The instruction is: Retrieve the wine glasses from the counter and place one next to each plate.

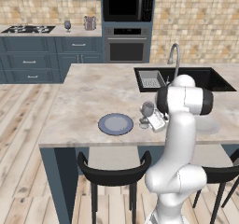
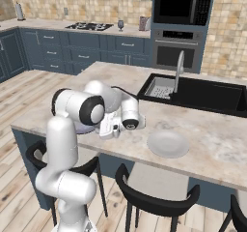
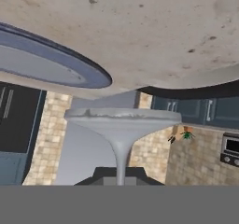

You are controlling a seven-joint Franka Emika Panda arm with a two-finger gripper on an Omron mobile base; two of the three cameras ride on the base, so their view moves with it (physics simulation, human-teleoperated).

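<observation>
Standing mid-frame on the island: clear goblet [image 1: 147, 109], stem clamped in tool [image 1: 150, 121], just right of blue-grey plate [image 1: 115, 124]

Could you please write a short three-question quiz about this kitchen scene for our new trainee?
1. True or false: the tool is shut on the stem of the clear glass.
2. Which plate is nearest that glass: A, the blue plate, or B, the pale plate?
3. What stands on the back counter between the hob and the toaster?

Key: 1 true; 2 A; 3 the dark glass.
</observation>
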